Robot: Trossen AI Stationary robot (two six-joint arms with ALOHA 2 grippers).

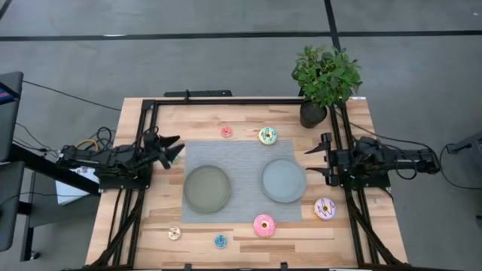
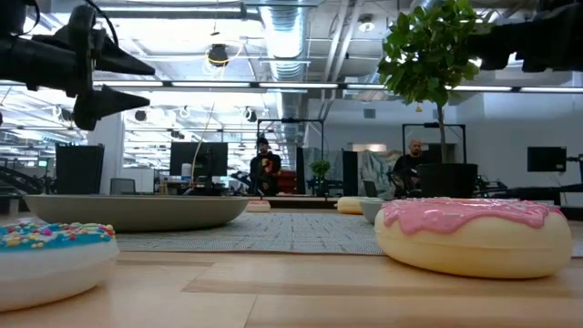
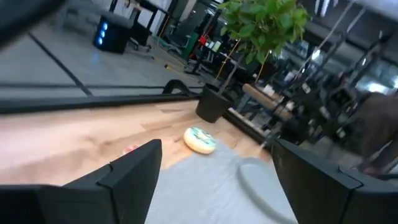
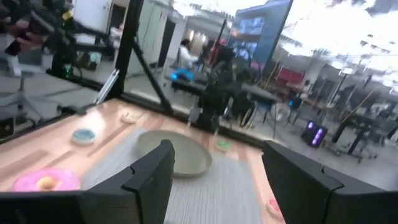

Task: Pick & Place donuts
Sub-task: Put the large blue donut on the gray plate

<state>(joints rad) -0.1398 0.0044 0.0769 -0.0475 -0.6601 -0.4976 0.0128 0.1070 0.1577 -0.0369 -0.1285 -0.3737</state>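
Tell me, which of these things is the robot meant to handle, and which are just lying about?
Job: pink donut, green-white donut, white-purple donut, tiny red donut, tiny cream donut, tiny blue donut.

Lying about: plant, grey mat. The two plates look like likely drop spots.

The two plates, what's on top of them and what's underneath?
Nothing lies on either plate; both are empty. Under them is a grey mat. The mat beneath each plate is covered.

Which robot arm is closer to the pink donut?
The right one. The right end effector hovers open beyond the right plate, a short way from the pink donut. The left end effector, also open, sits across the mat, farther off.
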